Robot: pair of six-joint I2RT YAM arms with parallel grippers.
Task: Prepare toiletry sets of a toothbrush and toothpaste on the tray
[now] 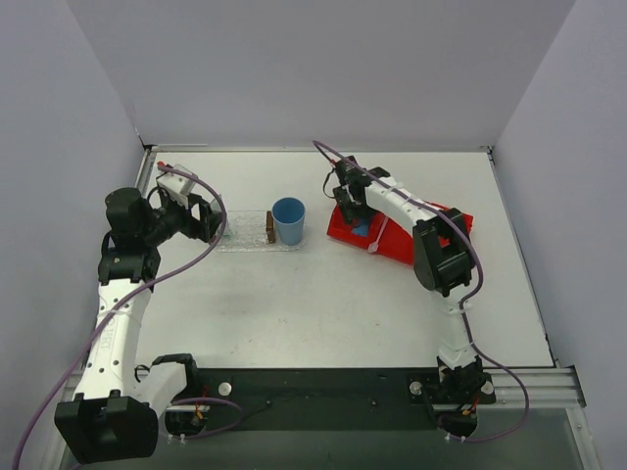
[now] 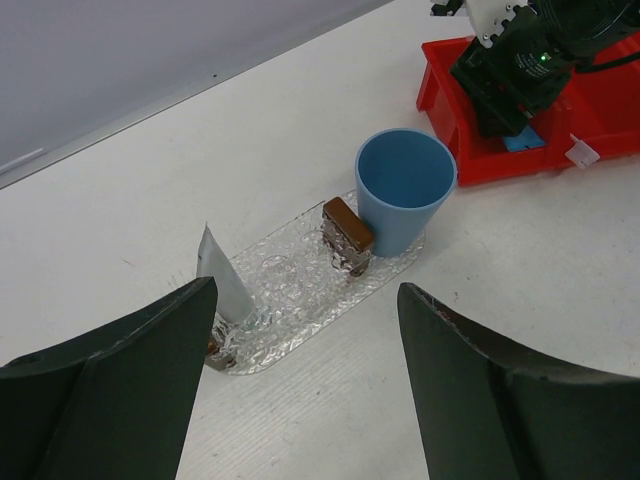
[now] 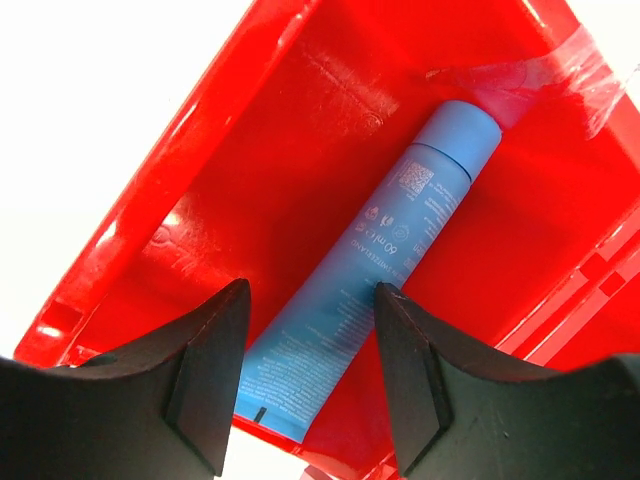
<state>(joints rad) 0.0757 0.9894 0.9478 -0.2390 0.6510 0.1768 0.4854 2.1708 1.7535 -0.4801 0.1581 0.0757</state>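
The table (image 1: 323, 313) fills the overhead view. Right of centre sits the red bin (image 1: 460, 221). Left of centre lies the clear tray (image 1: 245, 241), with a blue cup (image 1: 288, 220) at its right end. The white toothpaste (image 2: 222, 285) stands at the tray's lower-left end, below the left gripper (image 2: 305, 300), which is spread and empty. The blue toothpaste (image 3: 400, 230) lies in the bin between the parted fingers of the right gripper (image 3: 310, 300), not yet pinched. The step in hand looks like picking it up. The next move calls for lowering, closing across the tube's width and lifting clear of the bin wall. I cannot make out a toothbrush.
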